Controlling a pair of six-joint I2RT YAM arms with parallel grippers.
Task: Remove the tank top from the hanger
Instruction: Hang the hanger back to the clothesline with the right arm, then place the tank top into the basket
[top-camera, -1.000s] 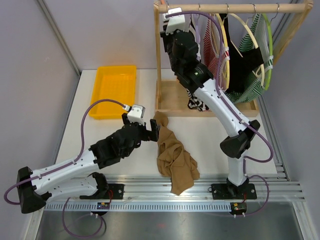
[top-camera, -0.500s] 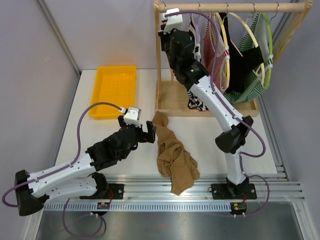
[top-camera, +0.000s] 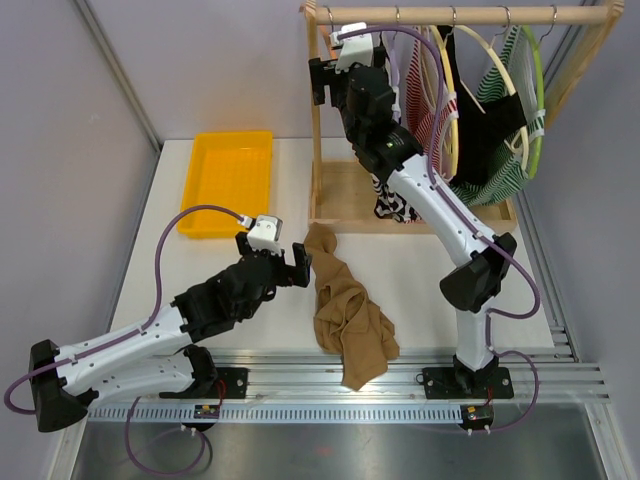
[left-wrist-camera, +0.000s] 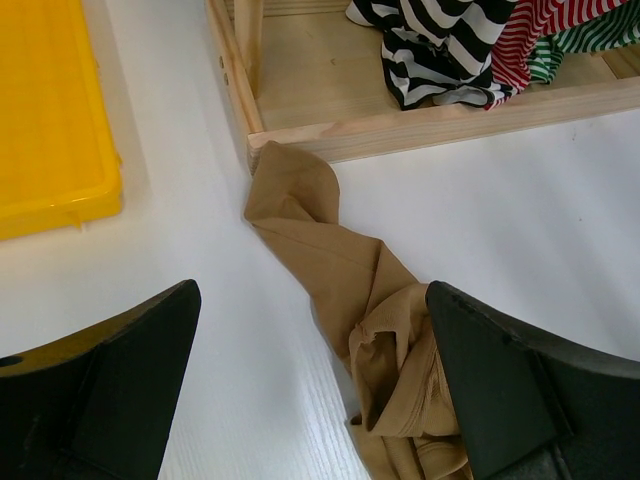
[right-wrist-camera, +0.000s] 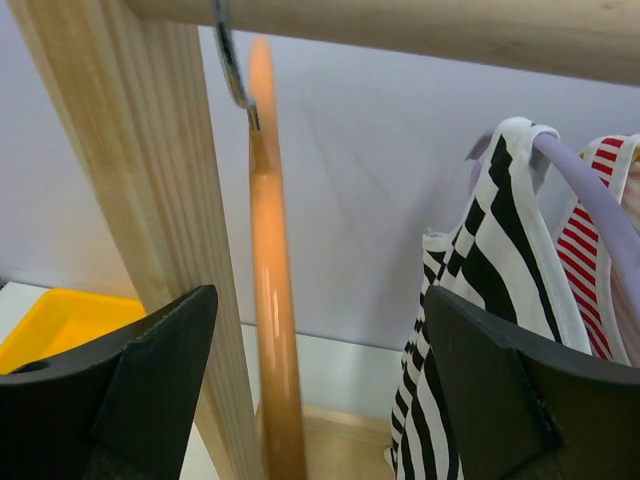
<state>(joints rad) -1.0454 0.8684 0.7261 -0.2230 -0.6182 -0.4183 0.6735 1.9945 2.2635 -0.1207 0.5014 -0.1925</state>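
While I watch from the overhead feed, the tan tank top (top-camera: 345, 315) lies crumpled on the worktop (top-camera: 420, 280), off any hanger. It runs from the middle of the near edge back to the wooden rack (top-camera: 400, 222). In the left wrist view its narrow far end touches the near left corner of the rack's base.

The left gripper (left-wrist-camera: 312, 300) is held well above the worktop, just left of that narrow end. Its claw is spread wide, both fingers clear of the cloth, and I see it gripping nothing.

The right gripper (right-wrist-camera: 318, 300) is up at the rack's top rail (right-wrist-camera: 400, 25), just beside the left post (right-wrist-camera: 120, 200). Its claw is wide too. A bare orange hanger (right-wrist-camera: 272, 300) hangs by its metal hook from the rail and sits between the fingers, nearer the left one. I see a gap on both sides of it. A black and white striped garment (right-wrist-camera: 490, 260) hangs just to the right.

A yellow tray (top-camera: 228, 180) sits towards the far left corner of the worktop, and the rack stands at the far right.
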